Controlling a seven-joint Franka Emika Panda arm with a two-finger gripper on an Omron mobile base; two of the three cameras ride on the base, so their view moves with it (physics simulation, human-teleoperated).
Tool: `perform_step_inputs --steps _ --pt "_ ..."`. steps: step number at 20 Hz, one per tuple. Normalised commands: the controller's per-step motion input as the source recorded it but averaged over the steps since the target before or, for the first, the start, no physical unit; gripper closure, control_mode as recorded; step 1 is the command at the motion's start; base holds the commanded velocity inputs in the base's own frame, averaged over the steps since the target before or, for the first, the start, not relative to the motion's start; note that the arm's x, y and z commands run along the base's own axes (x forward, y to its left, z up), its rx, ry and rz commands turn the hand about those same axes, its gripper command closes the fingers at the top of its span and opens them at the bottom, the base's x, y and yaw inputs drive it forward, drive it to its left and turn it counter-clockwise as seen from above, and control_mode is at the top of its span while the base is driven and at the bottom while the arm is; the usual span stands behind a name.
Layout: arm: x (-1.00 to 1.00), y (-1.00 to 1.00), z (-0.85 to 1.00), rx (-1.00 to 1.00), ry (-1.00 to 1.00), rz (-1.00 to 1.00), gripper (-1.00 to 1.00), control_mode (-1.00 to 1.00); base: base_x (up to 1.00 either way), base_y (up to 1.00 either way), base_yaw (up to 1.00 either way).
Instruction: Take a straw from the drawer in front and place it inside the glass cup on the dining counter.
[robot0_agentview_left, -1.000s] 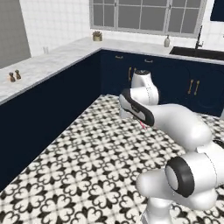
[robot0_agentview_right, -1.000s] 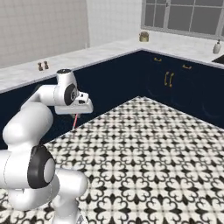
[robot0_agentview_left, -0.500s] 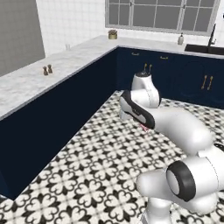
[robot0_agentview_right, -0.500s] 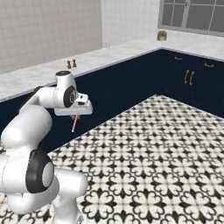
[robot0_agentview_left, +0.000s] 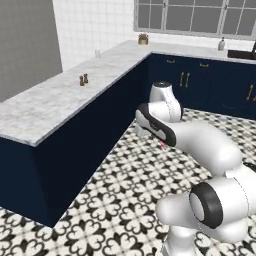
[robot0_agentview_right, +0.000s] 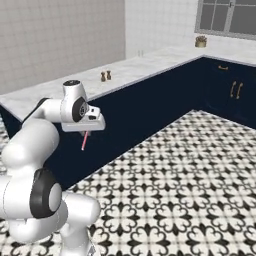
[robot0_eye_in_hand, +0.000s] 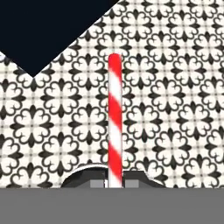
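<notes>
Counter edge (robot0_agentview_left: 65, 131) nearer; straw (robot0_eye_in_hand: 115, 122) gripped

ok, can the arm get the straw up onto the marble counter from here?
Probably yes, with a lift: the arm holds the straw low beside the marble counter, below its top, jaws shut on it. Nothing stands between them.

Home kitchen, by the look of it. Long marble counter (robot0_agentview_left: 60, 100) on a navy base runs off to the left of the claw (robot0_agentview_right: 86, 131), w/ salt & pepper shakers (robot0_agentview_left: 83, 79) standing on it. Beyond the claw, navy cabinets (robot0_agentview_left: 200, 82) w/ brass handles line the back wall, under a big paned window (robot0_agentview_left: 200, 17). White tiled wall (robot0_agentview_left: 95, 22) behind the counter, a small plant pot (robot0_agentview_left: 143, 39) in the corner. Black & white patterned floor tiles (robot0_agentview_right: 190, 170) below the claw.
</notes>
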Motion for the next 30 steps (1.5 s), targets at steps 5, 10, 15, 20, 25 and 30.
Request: perform_step_inputs --steps 5,10,15,20,25,30 --pt "0.00 0.00 0.00 0.00 0.00 0.00 1.00 1.00 0.00 1.00 -0.17" --pt "0.00 0.00 0.00 0.00 0.00 0.00 1.00 1.00 0.00 1.00 -0.22" --pt "0.00 0.00 0.00 0.00 0.00 0.00 1.00 1.00 0.00 1.00 -0.26" --pt "0.00 0.00 0.00 0.00 0.00 0.00 1.00 1.00 0.00 1.00 -0.27" --pt "0.00 0.00 0.00 0.00 0.00 0.00 1.00 1.00 0.00 1.00 -0.28" --pt "0.00 0.00 0.00 0.00 0.00 0.00 1.00 1.00 0.00 1.00 -0.29"
